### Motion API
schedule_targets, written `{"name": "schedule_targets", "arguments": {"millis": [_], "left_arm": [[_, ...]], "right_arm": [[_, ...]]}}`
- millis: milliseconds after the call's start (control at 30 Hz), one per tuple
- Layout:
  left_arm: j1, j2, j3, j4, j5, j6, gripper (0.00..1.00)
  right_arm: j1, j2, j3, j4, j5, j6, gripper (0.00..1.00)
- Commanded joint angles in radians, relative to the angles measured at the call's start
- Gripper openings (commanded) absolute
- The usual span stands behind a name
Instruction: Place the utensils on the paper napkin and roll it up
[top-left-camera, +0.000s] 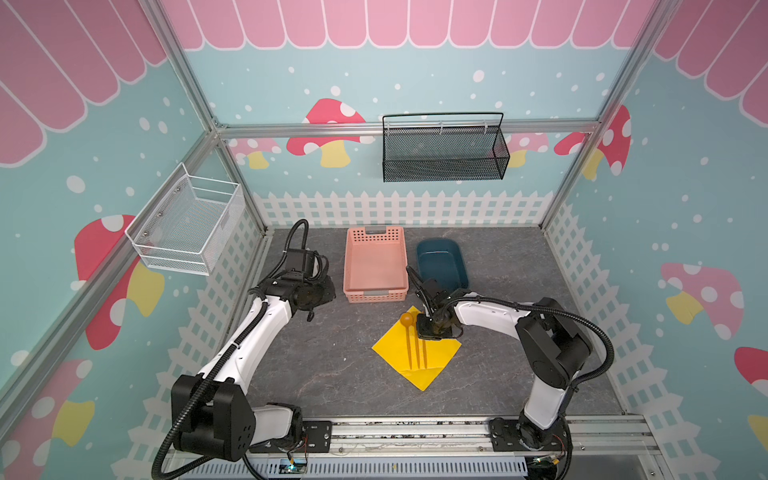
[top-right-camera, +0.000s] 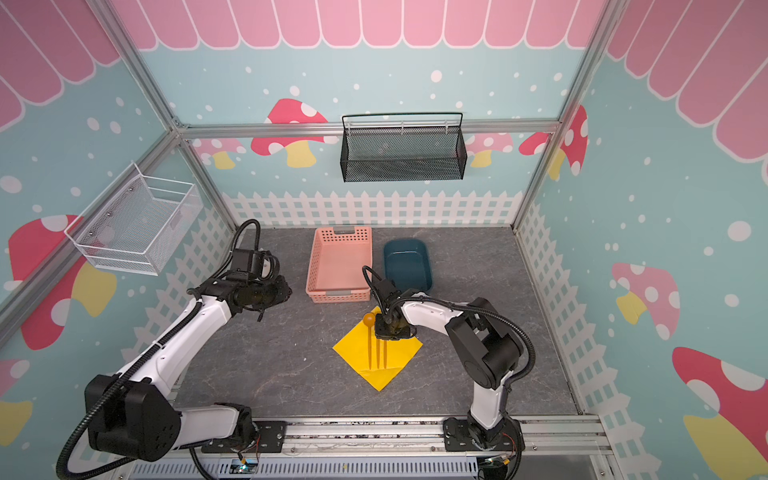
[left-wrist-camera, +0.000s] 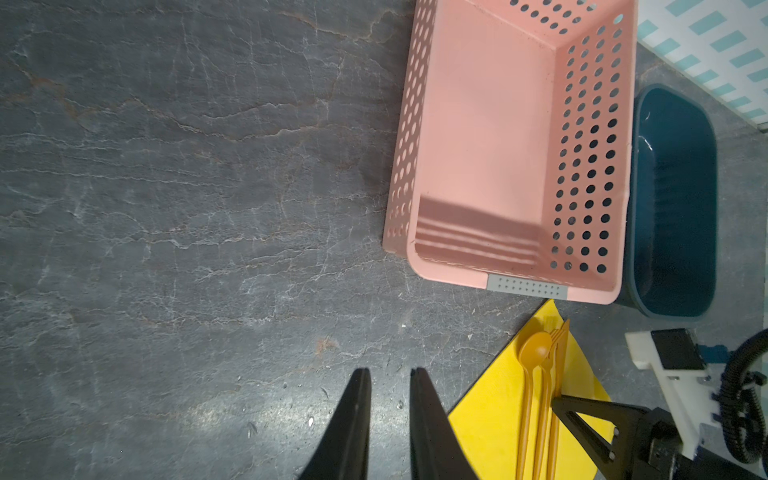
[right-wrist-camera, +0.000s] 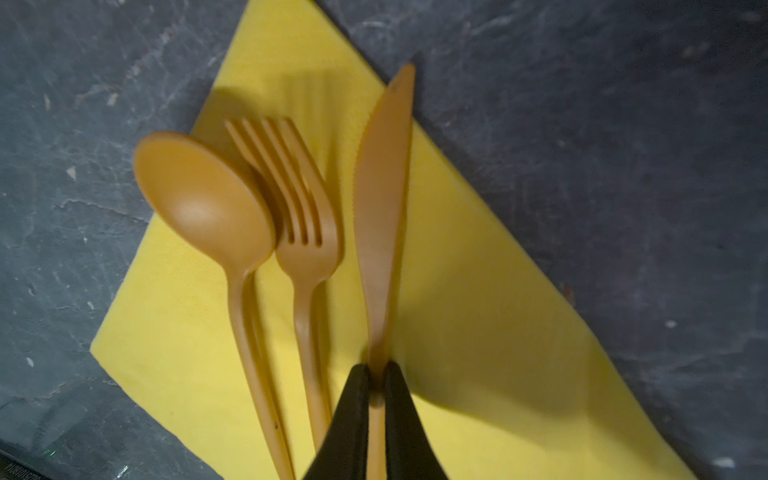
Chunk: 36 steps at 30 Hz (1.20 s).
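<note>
The yellow paper napkin (top-left-camera: 436, 365) (top-right-camera: 353, 353) lies as a diamond on the grey table, in front of the pink basket. On it lie the orange-yellow utensils side by side. In the right wrist view they are a spoon (right-wrist-camera: 203, 199), a fork (right-wrist-camera: 303, 232) and a knife (right-wrist-camera: 382, 187) on the napkin (right-wrist-camera: 478, 311). The spoon's bowl (top-left-camera: 406, 319) overhangs the napkin's edge. My right gripper (right-wrist-camera: 377, 368) (top-left-camera: 430, 330) is shut on the knife's handle. My left gripper (left-wrist-camera: 390, 372) (top-left-camera: 328, 286) hovers left of the basket, narrowly open and holding nothing.
A pink perforated basket (top-left-camera: 347, 266) (left-wrist-camera: 409, 124) and a dark blue tub (top-left-camera: 461, 257) (left-wrist-camera: 673, 199) stand behind the napkin, both with nothing in them. A black mesh basket (top-left-camera: 444, 149) hangs on the back wall and a white wire basket (top-left-camera: 189, 220) on the left wall.
</note>
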Motion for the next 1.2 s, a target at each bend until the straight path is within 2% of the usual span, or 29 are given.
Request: {"name": "schedule_targets", "arguments": {"millis": [0,567,800,933,1167], "left_arm": [[0.004,-0.013,-0.011,-0.003,-0.013,0.003,0.21],[0.003,-0.017,-0.012,-0.001,-0.015,0.015,0.21],[-0.009,-0.01,-0.017,0.022,0.08,0.038,0.14],[-0.078,0.007,-0.005,0.029,0.106,0.058,0.11],[-0.253,0.055,-0.067,0.13,0.145,-0.063,0.07]], "right_arm": [[0.01,-0.014,-0.021,-0.001,-0.002,0.025,0.12],[0.01,-0.097,-0.017,-0.018,0.033,0.035,0.28],[0.01,-0.198,-0.075,0.068,0.013,-0.041,0.26],[0.01,-0.267,-0.143,0.153,-0.044,-0.092,0.23],[0.011,-0.418,-0.284,0.285,-0.171,-0.155,0.21]]}}
